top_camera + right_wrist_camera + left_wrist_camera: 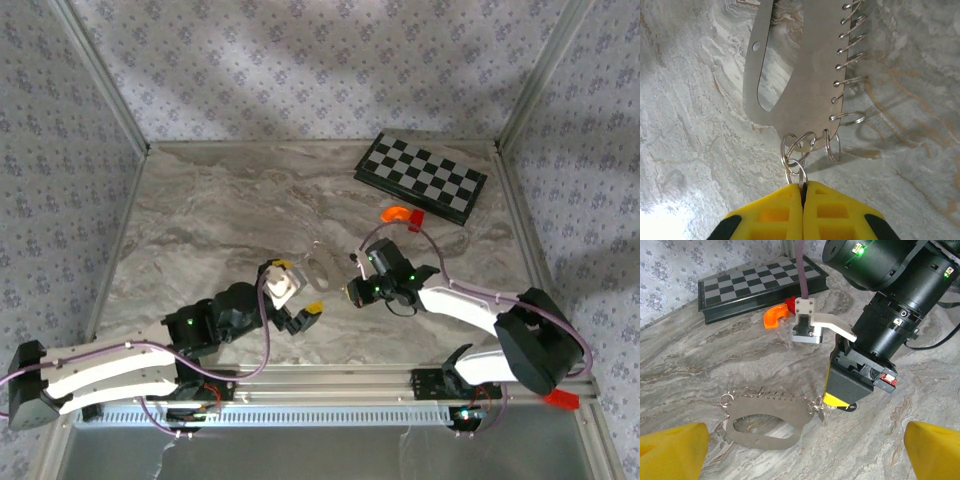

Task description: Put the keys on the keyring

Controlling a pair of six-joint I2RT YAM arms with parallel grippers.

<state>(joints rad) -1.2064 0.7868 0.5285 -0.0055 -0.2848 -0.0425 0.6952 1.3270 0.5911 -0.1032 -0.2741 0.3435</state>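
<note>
Right gripper (802,189) has its yellow fingers pressed together, pinching a small split ring at the end of the keyring (805,75), a flat silvery plate with an oval slot at mid-table (220,210), just left of that gripper. Left gripper (298,290) is spread wide, holding nothing, just near of the keyring. An orange curved piece (774,316) and a chessboard (755,282) lie far right

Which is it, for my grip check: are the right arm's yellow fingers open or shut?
Shut: the right gripper has yellow fingers pressed together, pinching a small silvery wire ring linked to the flat metal plate.
</note>
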